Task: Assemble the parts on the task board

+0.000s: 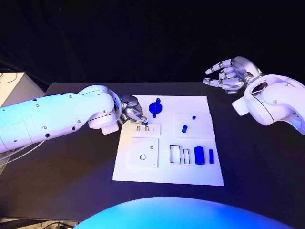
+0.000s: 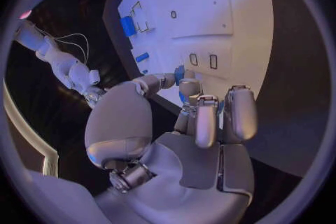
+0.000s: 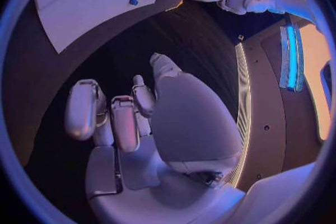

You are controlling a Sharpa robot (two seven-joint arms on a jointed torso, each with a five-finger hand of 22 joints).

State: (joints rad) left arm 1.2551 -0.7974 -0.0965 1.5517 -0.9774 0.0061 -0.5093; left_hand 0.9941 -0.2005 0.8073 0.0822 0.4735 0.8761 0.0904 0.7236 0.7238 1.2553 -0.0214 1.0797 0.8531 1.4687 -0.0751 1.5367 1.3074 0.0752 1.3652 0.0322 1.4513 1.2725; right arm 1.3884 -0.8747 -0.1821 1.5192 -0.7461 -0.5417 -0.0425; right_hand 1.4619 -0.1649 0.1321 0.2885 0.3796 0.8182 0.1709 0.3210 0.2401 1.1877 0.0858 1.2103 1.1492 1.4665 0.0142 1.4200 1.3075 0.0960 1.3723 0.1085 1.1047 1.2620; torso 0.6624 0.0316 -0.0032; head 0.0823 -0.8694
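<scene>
The white task board (image 1: 166,171) lies in the middle of the black table. My left hand (image 1: 132,113) hangs over its far-left area and pinches a small blue part (image 2: 180,74) between thumb and fingers, just above two small slots (image 1: 143,128). On the board lie a round blue piece (image 1: 157,107), a short blue peg (image 1: 185,128), a blue block (image 1: 199,155) and a thin blue bar (image 1: 211,155). My right hand (image 1: 229,74) is raised off the board's far right corner, fingers curled, holding nothing.
Two outlined empty slots (image 1: 180,154) sit beside the blue block, and a round hole (image 1: 143,157) is in the left square plate. A pale box (image 1: 5,88) with a yellow thing stands off the table's left side.
</scene>
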